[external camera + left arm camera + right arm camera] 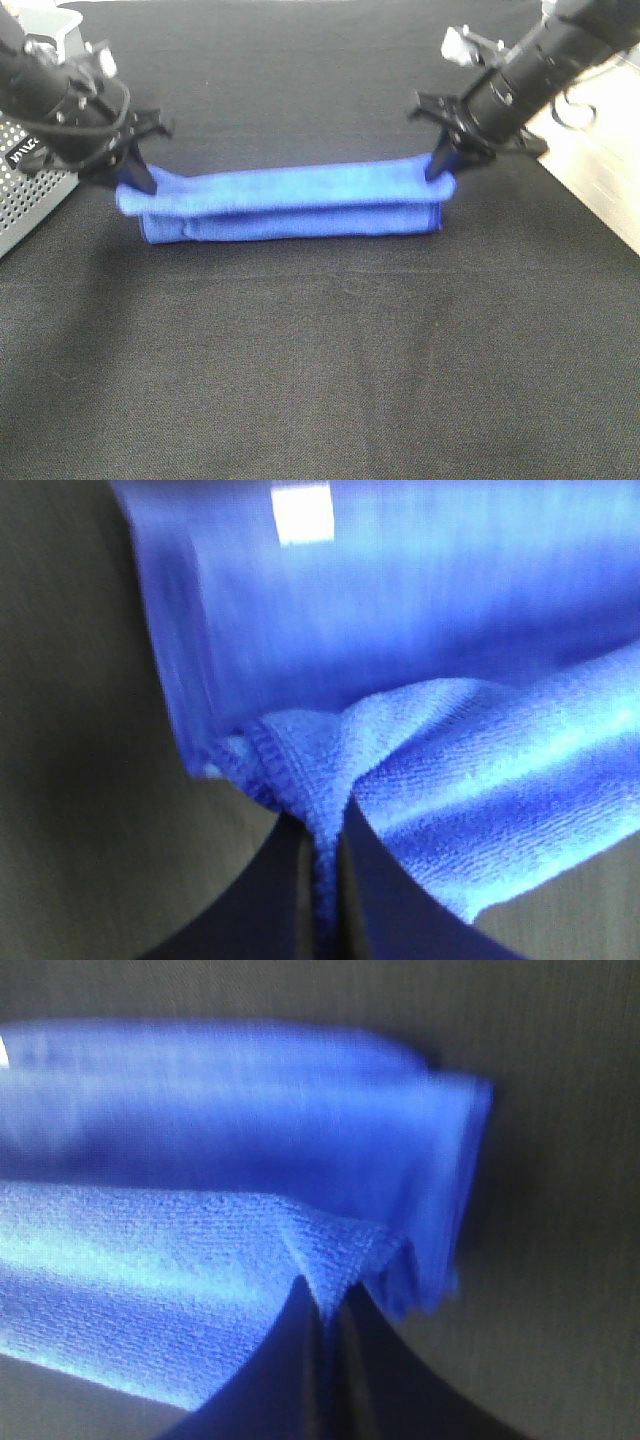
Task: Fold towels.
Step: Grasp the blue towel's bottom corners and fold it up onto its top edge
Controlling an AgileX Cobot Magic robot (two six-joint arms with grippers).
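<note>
Exterior high view: royal-blue rectangular microfibre towel (290,203) lies folded lengthwise. Left gripper (140,182) pinches one end; right gripper (438,168) pinches the other.

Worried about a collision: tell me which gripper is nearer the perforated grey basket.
Left. The left gripper pinches one end of the blue towel, close beside the basket; the right gripper pinches the opposite end, a full towel length away.

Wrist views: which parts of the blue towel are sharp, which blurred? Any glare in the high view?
Left wrist: the bright royal-blue microfibre towel is sharp near the left gripper, blurred farther away, its white tag washed out. Right wrist: same pattern. Exterior high: the pale surface at the right edge is overexposed.
</note>
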